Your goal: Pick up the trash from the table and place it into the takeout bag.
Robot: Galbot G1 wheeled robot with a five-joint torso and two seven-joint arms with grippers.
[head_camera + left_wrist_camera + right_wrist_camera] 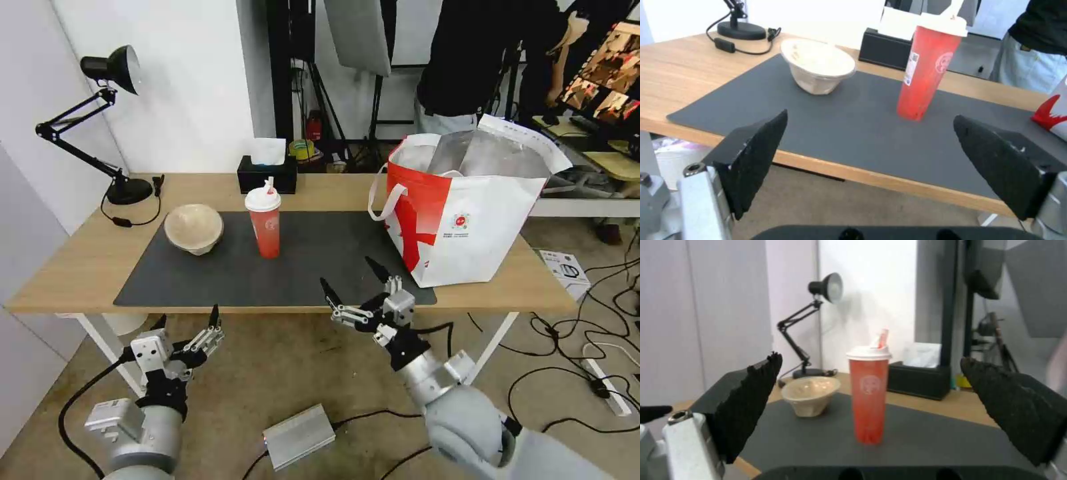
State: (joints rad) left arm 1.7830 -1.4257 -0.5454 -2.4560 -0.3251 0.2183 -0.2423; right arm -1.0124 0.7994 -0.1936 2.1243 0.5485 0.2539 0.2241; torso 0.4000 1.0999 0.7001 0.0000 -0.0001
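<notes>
The right gripper (353, 279) is hovering with its fingers spread apart over the table's (80, 260) near edge, holding nothing. The left gripper (189, 321) is hovering in front of that edge, fingers also apart and empty. The red paper cup (265, 224) is standing mid-mat, the beige bowl (193, 228) sitting to its left, the takeout bag (467, 220) gaping on the right.

Bright, even light; wrist views slightly soft.
</notes>
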